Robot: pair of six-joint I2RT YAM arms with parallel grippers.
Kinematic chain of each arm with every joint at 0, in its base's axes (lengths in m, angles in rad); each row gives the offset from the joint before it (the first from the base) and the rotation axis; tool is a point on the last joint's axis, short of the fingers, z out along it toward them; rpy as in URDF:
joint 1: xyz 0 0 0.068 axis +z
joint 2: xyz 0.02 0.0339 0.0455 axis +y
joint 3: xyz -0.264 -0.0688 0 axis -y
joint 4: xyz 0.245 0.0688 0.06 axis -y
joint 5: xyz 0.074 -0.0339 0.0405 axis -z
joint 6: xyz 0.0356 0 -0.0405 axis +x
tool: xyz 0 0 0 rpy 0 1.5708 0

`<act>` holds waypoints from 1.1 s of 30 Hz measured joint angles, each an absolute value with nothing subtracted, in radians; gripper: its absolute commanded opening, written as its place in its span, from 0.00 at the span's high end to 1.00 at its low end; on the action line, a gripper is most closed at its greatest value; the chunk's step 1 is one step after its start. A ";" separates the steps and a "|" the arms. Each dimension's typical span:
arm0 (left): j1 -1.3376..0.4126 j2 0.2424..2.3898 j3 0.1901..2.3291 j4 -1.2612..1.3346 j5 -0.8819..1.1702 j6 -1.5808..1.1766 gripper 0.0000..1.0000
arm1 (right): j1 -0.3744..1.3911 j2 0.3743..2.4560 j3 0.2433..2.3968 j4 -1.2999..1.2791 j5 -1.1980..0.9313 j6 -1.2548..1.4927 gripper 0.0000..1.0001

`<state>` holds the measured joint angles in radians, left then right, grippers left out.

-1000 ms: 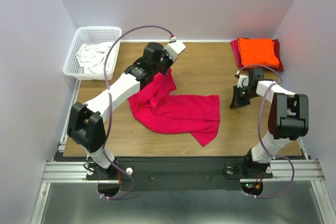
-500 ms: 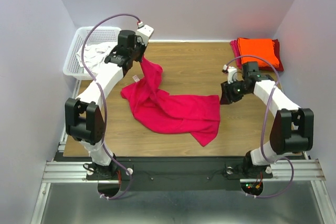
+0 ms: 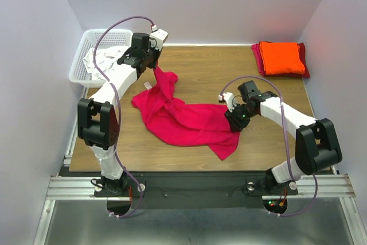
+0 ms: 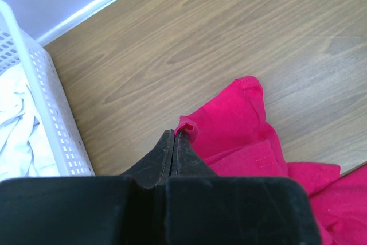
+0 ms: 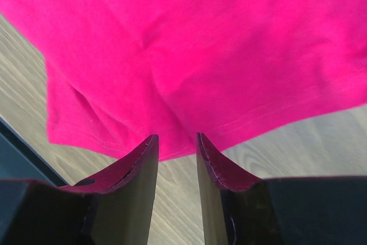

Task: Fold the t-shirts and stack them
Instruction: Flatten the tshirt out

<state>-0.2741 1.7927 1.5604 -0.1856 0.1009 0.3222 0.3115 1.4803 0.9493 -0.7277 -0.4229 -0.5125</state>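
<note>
The pinkish-red t-shirt point(image 3: 189, 121) lies crumpled, its long axis running far-left to near-right. The wrist views show the left end effector point(image 4: 174, 136) clamping its hem and the right end effector point(image 5: 176, 138) parted, empty.

no text, brand, number or sign can be read in any view. a small pale tag point(image 3: 148, 86) on the crumpled pinkish-red cloth t-shirt point(image 3: 189, 121), left of centre in the top view, is too small to read.

place: robot lab cell | cues: plain white walls point(image 3: 200, 4), aluminium rail point(image 3: 71, 186)
</note>
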 measured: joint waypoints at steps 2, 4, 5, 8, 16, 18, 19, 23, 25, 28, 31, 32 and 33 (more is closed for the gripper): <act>-0.274 1.800 1.560 -0.188 0.102 0.323 1.00 | 0.340 1.480 0.922 -0.725 -0.391 -0.527 0.60; -0.273 1.803 1.561 -0.193 0.102 0.323 1.00 | 0.356 1.480 0.899 -0.717 -0.362 -0.532 0.58; -0.273 1.804 1.561 -0.193 0.102 0.323 1.00 | 0.361 1.480 0.888 -0.714 -0.348 -0.533 0.58; -0.267 1.808 1.572 -0.199 0.103 0.323 1.00 | 0.379 1.480 0.859 -0.687 -0.297 -0.536 0.57; -0.246 1.821 1.587 -0.201 0.104 0.323 1.00 | 0.402 1.481 0.834 -0.603 -0.204 -0.532 0.61; -0.243 1.823 1.587 -0.204 0.104 0.323 1.00 | 0.402 1.481 0.834 -0.590 -0.190 -0.529 0.62; -0.240 1.824 1.587 -0.204 0.104 0.323 1.00 | 0.402 1.481 0.834 -0.585 -0.185 -0.528 0.63; -0.239 1.829 1.587 -0.207 0.104 0.323 1.00 | 0.402 1.481 0.834 -0.566 -0.163 -0.526 0.69; -0.239 1.832 1.587 -0.207 0.104 0.323 1.00 | 0.402 1.481 0.834 -0.564 -0.158 -0.526 0.77; -0.237 1.835 1.587 -0.207 0.104 0.324 1.00 | 0.402 1.482 0.834 -0.559 -0.152 -0.526 0.82; -0.231 1.835 1.587 -0.208 0.105 0.324 1.00 | 0.402 1.481 0.834 -0.559 -0.145 -0.522 0.84; -0.228 1.835 1.588 -0.211 0.106 0.324 1.00 | 0.402 1.479 0.834 -0.559 -0.138 -0.520 0.86; -0.222 1.835 1.592 -0.215 0.107 0.324 1.00 | 0.402 1.473 0.834 -0.559 -0.136 -0.519 0.88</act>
<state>-0.2222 1.8355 1.5917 -0.2153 0.1070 0.3237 0.4015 1.4734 0.8341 -0.5591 -0.1364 -0.5194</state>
